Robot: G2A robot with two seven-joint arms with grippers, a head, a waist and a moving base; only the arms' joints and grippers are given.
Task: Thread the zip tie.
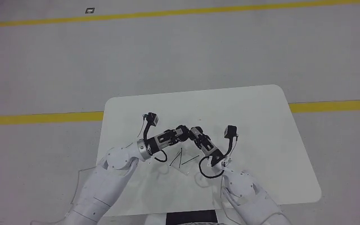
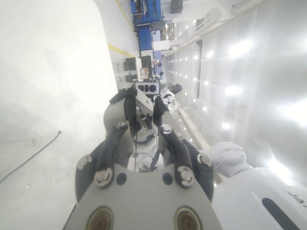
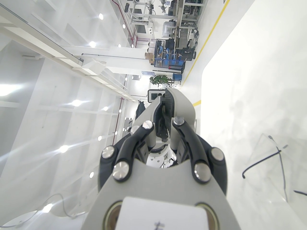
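Observation:
My two grippers meet tip to tip above the middle of the white table [image 1: 253, 112]. In the top view the left gripper [image 1: 180, 134] comes in from the left and the right gripper [image 1: 193, 134] from the right. The left gripper [image 2: 144, 104] has its fingers apart. A thin black zip tie [image 2: 135, 140] runs lengthwise between them toward the right gripper's tip. The right gripper [image 3: 165, 101] has its ribbed pads pressed together, seemingly on that tie's end. The grip itself is hidden.
Loose black zip ties [image 1: 181, 158] lie in a V on the table just below the grippers, on a clear plastic sheet [image 3: 263, 142]. One more tie [image 2: 31, 156] lies just right of those. The table's far half is bare.

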